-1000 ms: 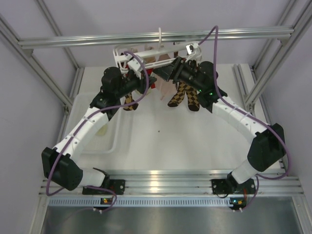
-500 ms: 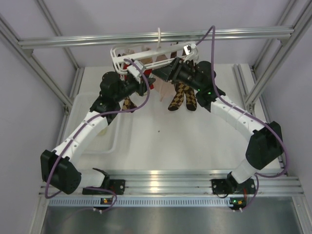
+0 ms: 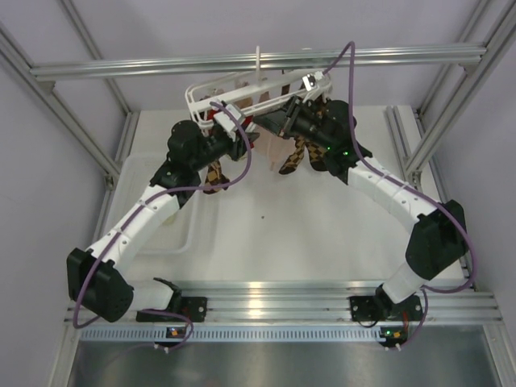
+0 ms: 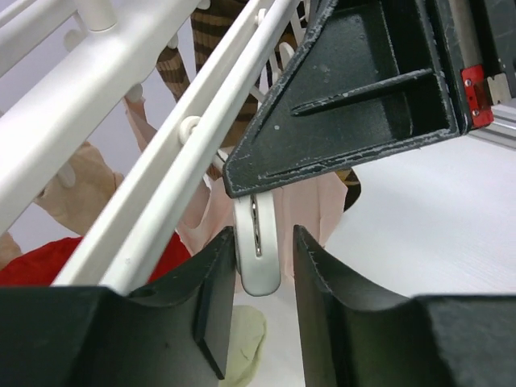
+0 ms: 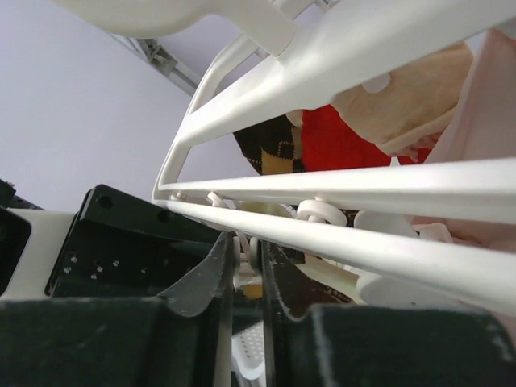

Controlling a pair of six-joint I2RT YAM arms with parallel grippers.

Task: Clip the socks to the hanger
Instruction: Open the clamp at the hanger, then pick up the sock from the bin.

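Note:
The white hanger (image 3: pixel 242 85) hangs from the top rail by its hook, with my two grippers meeting under it. In the right wrist view my right gripper (image 5: pixel 250 246) is shut on one of its white clips (image 5: pixel 256 242), just below a hanger bar (image 5: pixel 339 193). My left gripper (image 4: pixel 264 238) stands open around another white clip (image 4: pixel 258 258). That clip lies against the left finger, with a gap on its other side. A pale cream-yellow sock (image 4: pixel 242 347) shows low between those fingers, beyond them. From above, the left gripper (image 3: pixel 246 139) and right gripper (image 3: pixel 278 129) almost touch.
Brown argyle socks (image 3: pixel 294 157) hang from the hanger between the arms, and one (image 3: pixel 214 173) hangs by the left arm. A red sock (image 4: pixel 48 262) and pink fabric (image 4: pixel 322 210) hang close by. A white tray (image 3: pixel 193 234) lies at the left. Aluminium frame posts (image 3: pixel 439 121) flank the table.
My right gripper has closed onto a clip. The hanger has swung and tilted a little, and both wrists have barely moved beneath it.

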